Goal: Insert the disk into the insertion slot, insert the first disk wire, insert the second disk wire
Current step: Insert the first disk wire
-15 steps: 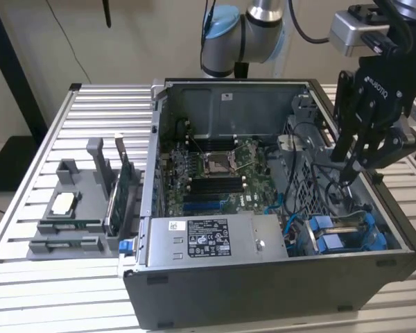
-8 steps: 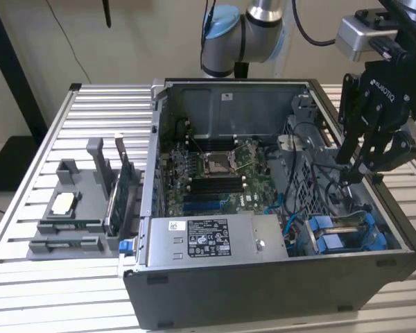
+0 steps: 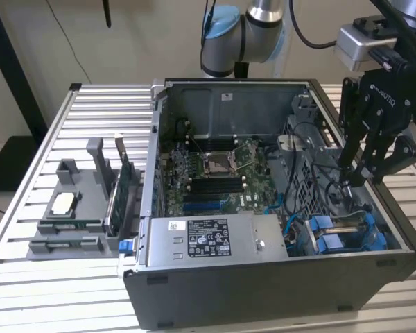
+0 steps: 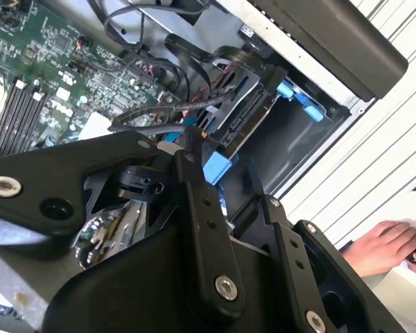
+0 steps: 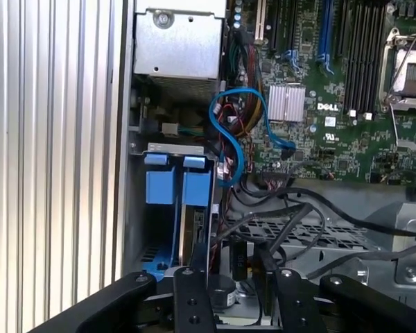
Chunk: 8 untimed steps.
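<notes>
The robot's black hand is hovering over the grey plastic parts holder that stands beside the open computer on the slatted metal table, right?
Not quite. In the exterior view the black hand is over the open dark grey computer case, at the exterior view's right, above the bright blue plastic disk carriers. The grey plastic parts holder does stand beside the case on the slatted metal table.

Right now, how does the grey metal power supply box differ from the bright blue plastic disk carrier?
The grey metal power supply box is flat-topped and labelled; the bright blue plastic disk carrier shows handle tabs. The box lies toward the exterior view's left of the carrier, which is nearest the end effector. Both sit inside the open case.
</notes>
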Motion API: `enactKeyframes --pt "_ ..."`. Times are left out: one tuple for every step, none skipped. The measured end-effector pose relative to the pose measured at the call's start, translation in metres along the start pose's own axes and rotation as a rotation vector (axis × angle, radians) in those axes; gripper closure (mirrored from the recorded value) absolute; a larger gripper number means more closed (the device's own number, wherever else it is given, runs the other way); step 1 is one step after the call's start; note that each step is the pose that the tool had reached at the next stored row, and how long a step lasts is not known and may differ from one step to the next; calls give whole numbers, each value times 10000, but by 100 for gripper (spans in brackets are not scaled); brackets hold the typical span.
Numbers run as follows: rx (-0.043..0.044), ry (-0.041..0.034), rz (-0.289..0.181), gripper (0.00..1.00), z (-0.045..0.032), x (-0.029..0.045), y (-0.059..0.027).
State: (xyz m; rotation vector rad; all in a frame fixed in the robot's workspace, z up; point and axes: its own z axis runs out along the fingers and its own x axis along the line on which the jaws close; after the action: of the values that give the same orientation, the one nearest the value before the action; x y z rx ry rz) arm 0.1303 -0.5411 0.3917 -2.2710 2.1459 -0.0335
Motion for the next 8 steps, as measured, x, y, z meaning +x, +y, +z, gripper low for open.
enactKeyframes --pt "55 -2 -3 59 2 -1 22" --pt "132 -1 -18 59 5 -2 35" --pt "220 -3 -73 59 10 -2 38" --pt "291 -2 -125 59 13 -2 41" --pt "361 1 -158 59 14 -3 48" --pt "431 5 -184 59 16 -3 57" --pt "485 5 -198 59 18 -4 68" --pt "520 6 -201 59 18 -4 79"
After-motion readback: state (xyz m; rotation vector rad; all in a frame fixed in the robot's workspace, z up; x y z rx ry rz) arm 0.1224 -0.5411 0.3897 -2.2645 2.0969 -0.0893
